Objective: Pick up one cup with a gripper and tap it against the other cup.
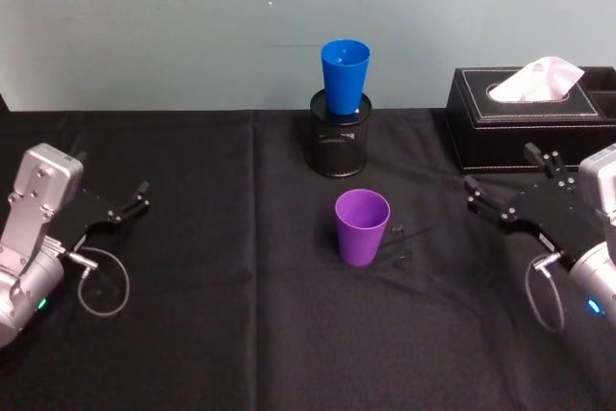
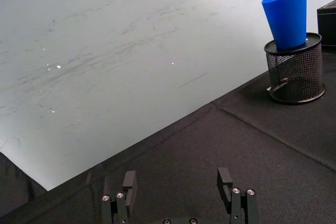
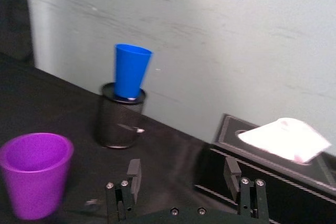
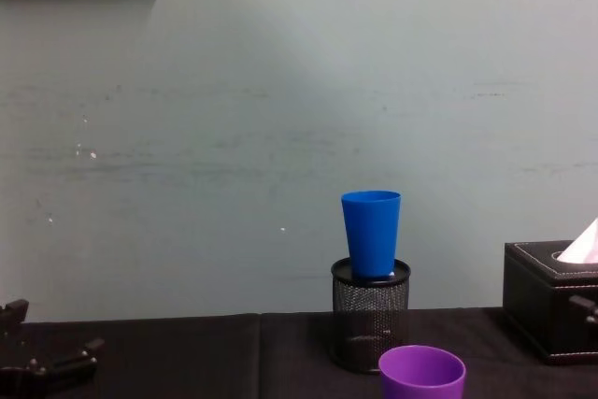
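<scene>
Head view, the left arm at rest and the right arm moving over the black tablecloth (image 1: 202, 334). The purple cup (image 1: 362, 228) stands upright at the centre of the frame, just below mid-height, with its rim up and its long axis vertical. It touches nothing else. The blue cup (image 1: 345, 76) is directly above it in the frame, at upper centre. It is also upright, with its base seated on the flat top of the black mesh pen holder (image 1: 339, 146), so it sits higher than the purple cup, as the chest view confirms. The right gripper (image 1: 500, 168) is at the right edge at mid-height. Its jaws are spread apart and empty, and they point towards the centre of the frame. The left gripper (image 1: 135, 199) is at the left edge at about the same height, jaws likewise parted and empty. The purple cup lies to the frame-left of the right gripper and slightly lower, and it is clearly nearer that gripper than the left one. In the right wrist view the cup appears to one side of the gap between the jaws rather than in it. A tissue box (image 1: 529, 108) sits at upper right, behind the right gripper. Judged from this layout, the right arm is better placed to take the cup from the side across its tapered wall, then lift it towards the blue cup.
</scene>
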Available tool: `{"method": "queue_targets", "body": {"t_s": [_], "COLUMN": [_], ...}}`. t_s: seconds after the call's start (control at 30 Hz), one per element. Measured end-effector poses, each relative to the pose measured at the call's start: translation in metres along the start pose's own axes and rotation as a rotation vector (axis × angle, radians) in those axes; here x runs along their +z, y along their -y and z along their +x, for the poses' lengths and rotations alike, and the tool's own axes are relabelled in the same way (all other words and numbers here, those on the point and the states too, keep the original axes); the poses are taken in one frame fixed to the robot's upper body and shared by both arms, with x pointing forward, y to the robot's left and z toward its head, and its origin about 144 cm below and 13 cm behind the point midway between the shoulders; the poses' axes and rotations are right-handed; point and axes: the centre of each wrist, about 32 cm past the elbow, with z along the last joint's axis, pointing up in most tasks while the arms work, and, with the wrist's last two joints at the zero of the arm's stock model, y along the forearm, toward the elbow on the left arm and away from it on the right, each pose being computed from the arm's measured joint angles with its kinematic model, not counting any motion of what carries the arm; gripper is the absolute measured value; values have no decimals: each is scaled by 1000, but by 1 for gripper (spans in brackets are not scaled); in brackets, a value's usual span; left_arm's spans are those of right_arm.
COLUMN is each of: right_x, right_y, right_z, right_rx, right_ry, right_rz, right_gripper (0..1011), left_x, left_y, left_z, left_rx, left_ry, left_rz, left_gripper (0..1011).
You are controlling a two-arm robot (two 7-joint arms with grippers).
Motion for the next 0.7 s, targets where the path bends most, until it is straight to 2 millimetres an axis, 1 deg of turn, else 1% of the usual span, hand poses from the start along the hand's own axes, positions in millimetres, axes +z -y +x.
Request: {"method": "queue_targets", "body": {"t_s": [0.1, 0.33, 0.37, 0.4, 0.43, 0.7], "right_x": [1, -1, -2, -2, -3, -8], "right_y": [4, 8, 8, 8, 7, 0], "right_z": [-2, -15, -19, -19, -25, -40], "right_rx": [59, 220, 255, 255, 300, 376], "right_ry": [-45, -129, -143, -143, -162, -196], "right_rz": [2, -14, -20, -20, -27, -49], "right_gripper": [1002, 1003, 1002, 1003, 1003, 1003], "left_x": [0, 0, 0, 0, 0, 0], "left_y": [0, 0, 0, 0, 0, 0], "left_z": [0, 0, 0, 0, 0, 0], "left_rx": [0, 0, 0, 0, 0, 0], "left_ry": [0, 0, 0, 0, 0, 0], "left_rz": [0, 0, 0, 0, 0, 0], "left_gripper": [1000, 1000, 1000, 1000, 1000, 1000]}}
